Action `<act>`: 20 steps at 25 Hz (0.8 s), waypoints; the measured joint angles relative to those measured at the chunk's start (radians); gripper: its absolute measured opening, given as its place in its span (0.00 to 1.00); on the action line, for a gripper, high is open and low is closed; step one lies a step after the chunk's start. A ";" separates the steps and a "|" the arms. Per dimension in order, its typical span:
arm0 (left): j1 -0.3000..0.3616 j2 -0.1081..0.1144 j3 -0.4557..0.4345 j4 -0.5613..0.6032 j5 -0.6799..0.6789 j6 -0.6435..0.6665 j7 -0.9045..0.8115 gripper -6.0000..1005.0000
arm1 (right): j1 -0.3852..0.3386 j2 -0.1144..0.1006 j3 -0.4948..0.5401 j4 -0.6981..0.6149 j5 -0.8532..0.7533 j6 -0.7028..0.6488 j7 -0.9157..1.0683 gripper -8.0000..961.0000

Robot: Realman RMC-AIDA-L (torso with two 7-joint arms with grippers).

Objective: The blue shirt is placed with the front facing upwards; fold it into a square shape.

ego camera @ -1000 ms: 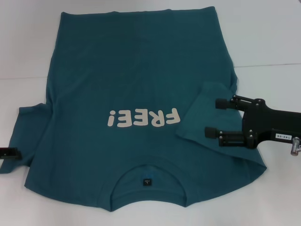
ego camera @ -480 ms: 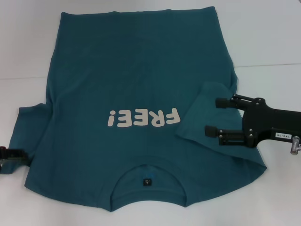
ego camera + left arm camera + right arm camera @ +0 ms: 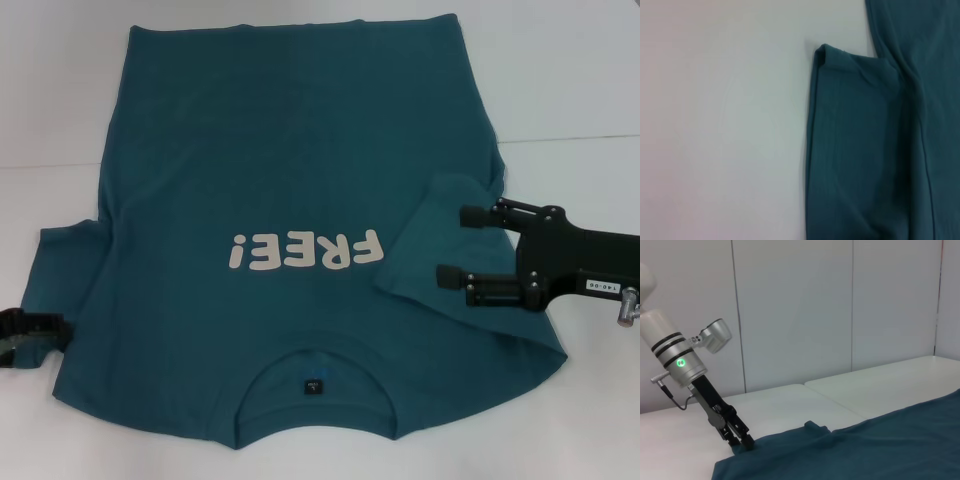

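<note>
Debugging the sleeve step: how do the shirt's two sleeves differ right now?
The right sleeve is already folded in over the blue shirt, edge near the lettering; the left sleeve lies spread flat on the table. The right gripper hovers open above its sleeve; the left gripper sits at its sleeve's outer edge. Both sleeves are the same teal fabric.

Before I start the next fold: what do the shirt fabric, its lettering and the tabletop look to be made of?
The blue shirt: soft matte knit, probably cotton jersey; it drapes, creases, shows fine ribbing in the left wrist view. The FREE! lettering: flat off-white print, likely vinyl or ink. The table: smooth hard white panels, perhaps laminate; seam visible.
</note>
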 joint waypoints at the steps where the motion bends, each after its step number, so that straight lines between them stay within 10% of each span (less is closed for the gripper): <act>1: 0.000 0.000 0.000 0.000 0.000 0.000 0.000 0.92 | 0.000 0.000 0.000 0.000 0.000 0.001 0.000 0.95; 20: -0.021 -0.005 -0.004 -0.002 -0.004 -0.005 0.003 0.92 | 0.000 0.000 0.000 0.005 0.000 0.003 -0.009 0.95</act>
